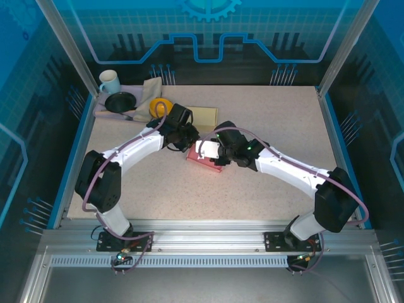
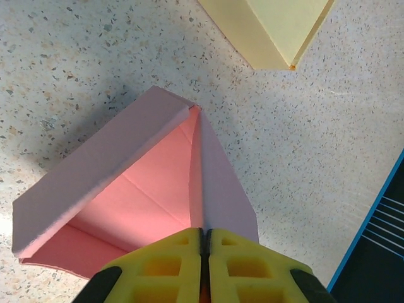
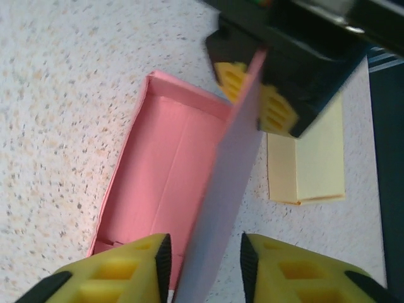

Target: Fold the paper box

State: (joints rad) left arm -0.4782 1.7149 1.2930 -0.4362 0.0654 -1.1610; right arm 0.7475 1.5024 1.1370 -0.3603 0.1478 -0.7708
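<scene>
At the centre of the table (image 1: 278, 126), left gripper (image 2: 205, 238) clamps the pink paper box (image 2: 126, 202) by its upright flap (image 3: 233, 177); right gripper (image 3: 205, 255) straddles it, jaws apart. Crease squarely.

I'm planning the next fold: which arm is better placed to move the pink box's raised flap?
Left, probably: the left gripper is shut on the raised flap of the pink paper box; the right gripper stands open astride it.

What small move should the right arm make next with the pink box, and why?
Probably ease the right gripper back off the upright flap. Its jaws stand open on either side of that flap without pinching it, while the left gripper is shut on the flap's far end, so the left can then fold it over the pink box.
</scene>
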